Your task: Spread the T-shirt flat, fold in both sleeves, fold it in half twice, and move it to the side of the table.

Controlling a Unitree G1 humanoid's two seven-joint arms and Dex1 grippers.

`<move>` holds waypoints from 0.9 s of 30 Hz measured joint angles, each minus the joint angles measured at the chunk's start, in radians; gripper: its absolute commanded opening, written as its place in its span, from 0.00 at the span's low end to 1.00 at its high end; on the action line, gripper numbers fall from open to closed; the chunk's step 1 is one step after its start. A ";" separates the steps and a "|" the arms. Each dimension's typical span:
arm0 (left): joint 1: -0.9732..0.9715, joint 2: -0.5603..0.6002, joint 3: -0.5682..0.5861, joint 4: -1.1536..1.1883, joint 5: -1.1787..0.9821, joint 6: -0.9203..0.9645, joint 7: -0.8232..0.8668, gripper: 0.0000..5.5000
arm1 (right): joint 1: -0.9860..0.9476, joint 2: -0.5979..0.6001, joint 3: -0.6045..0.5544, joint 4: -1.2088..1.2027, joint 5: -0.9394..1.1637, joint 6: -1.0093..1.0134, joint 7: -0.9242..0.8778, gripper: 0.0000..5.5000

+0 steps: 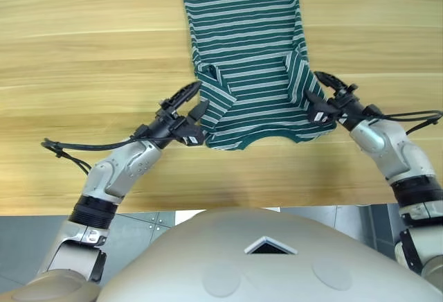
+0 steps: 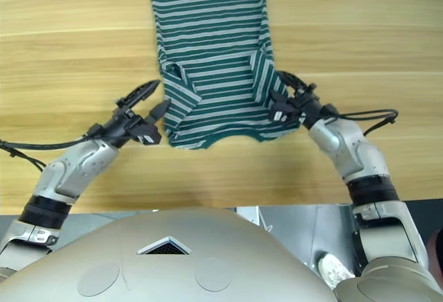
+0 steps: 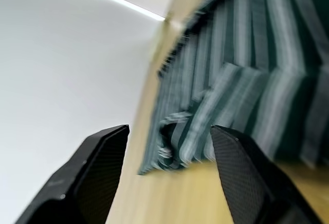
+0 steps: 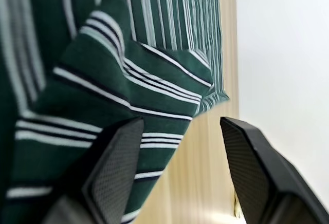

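Observation:
A green T-shirt [image 1: 249,39] with white stripes lies on the wooden table [image 1: 83,52], both sleeves folded in over its body, its collar end nearest me. My left gripper [image 1: 192,104] stands open just beside the shirt's near left corner, fingers apart and holding nothing; in the left wrist view the gripper [image 3: 169,167] faces the shirt's [image 3: 241,90] edge. My right gripper [image 1: 317,89] is open at the near right corner by the folded sleeve. In the right wrist view the striped cloth [image 4: 103,54] reaches between the spread fingers of the gripper [image 4: 182,167].
Bare wood stretches wide to the left of the shirt and, less so, to its right. The table's front edge [image 1: 208,208] runs close below both grippers, with grey floor [image 1: 28,246] beyond it. Black cables [image 1: 62,148] loop from each forearm.

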 measured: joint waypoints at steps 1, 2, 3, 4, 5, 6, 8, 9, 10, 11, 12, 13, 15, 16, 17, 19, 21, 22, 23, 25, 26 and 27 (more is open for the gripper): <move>-0.003 0.007 -0.021 0.027 0.013 -0.003 -0.016 0.54 | -0.019 0.003 0.001 0.040 0.000 -0.003 -0.020 0.50; -0.012 0.011 -0.032 0.034 0.013 -0.005 -0.020 0.54 | -0.026 0.004 0.002 0.056 0.001 -0.004 -0.024 0.50; -0.019 0.017 -0.042 0.045 0.013 -0.008 -0.028 0.54 | -0.030 0.004 0.005 0.068 0.001 -0.006 -0.030 0.50; -0.025 0.021 -0.049 0.055 0.010 -0.013 -0.041 0.54 | -0.029 0.003 0.007 0.074 0.004 -0.006 -0.033 0.50; -0.028 0.025 -0.053 0.057 0.003 -0.013 -0.046 0.54 | -0.025 0.002 0.006 0.072 0.008 -0.007 -0.034 0.50; -0.029 0.028 -0.055 0.060 -0.009 -0.013 -0.052 0.54 | -0.013 -0.001 0.004 0.057 0.012 -0.009 -0.033 0.50; -0.033 0.032 -0.060 0.062 -0.017 -0.014 -0.057 0.54 | 0.037 -0.016 0.001 -0.001 0.043 -0.032 -0.014 0.50; -0.035 0.037 -0.065 0.063 -0.023 -0.014 -0.058 0.54 | 0.063 -0.020 0.001 -0.032 0.063 -0.049 0.001 0.50; -0.036 0.039 -0.067 0.063 -0.026 -0.013 -0.058 0.54 | 0.086 -0.022 -0.002 -0.067 0.085 -0.056 0.016 0.50; -0.036 0.041 -0.068 0.063 -0.027 -0.013 -0.058 0.54 | 0.097 -0.022 -0.004 -0.089 0.096 -0.059 0.027 0.50; -0.036 0.043 -0.069 0.062 -0.029 -0.012 -0.058 0.54 | 0.110 -0.021 -0.025 -0.136 0.136 -0.059 0.035 0.50; -0.035 0.045 -0.070 0.060 -0.031 -0.010 -0.058 0.54 | 0.112 -0.021 -0.050 -0.178 0.179 -0.056 0.047 0.50; -0.021 0.054 -0.068 0.050 -0.051 -0.003 -0.058 0.54 | 0.113 -0.022 -0.103 -0.267 0.278 -0.046 0.078 0.50; -0.001 0.066 -0.054 0.041 -0.065 -0.002 -0.058 0.54 | 0.130 -0.030 -0.118 -0.303 0.305 -0.048 0.105 0.50; 0.013 0.087 -0.039 0.035 -0.071 -0.002 -0.058 0.54 | 0.154 -0.040 -0.121 -0.318 0.309 -0.051 0.117 0.50; 0.055 0.150 0.026 0.025 -0.096 0.017 -0.058 0.54 | 0.216 -0.064 -0.153 -0.326 0.310 -0.076 0.132 0.50; 0.111 0.214 0.106 0.013 -0.108 0.054 -0.058 0.54 | 0.253 -0.094 -0.201 -0.340 0.310 -0.090 0.134 0.50; 0.140 0.240 0.142 0.007 -0.112 0.072 -0.057 0.54 | 0.270 -0.111 -0.209 -0.343 0.297 -0.092 0.134 0.50; 0.164 0.255 0.168 -0.008 -0.116 0.090 -0.057 0.54 | 0.291 -0.121 -0.206 -0.332 0.264 -0.095 0.135 0.50; 0.183 0.257 0.191 -0.024 -0.115 0.110 -0.054 0.54 | 0.332 -0.122 -0.164 -0.264 0.179 -0.091 0.132 0.50; 0.184 0.256 0.192 -0.033 -0.113 0.116 -0.056 0.54 | 0.347 -0.118 -0.149 -0.240 0.154 -0.090 0.124 0.50; 0.186 0.253 0.193 -0.045 -0.110 0.126 -0.059 0.54 | 0.349 -0.115 -0.147 -0.235 0.148 -0.090 0.110 0.50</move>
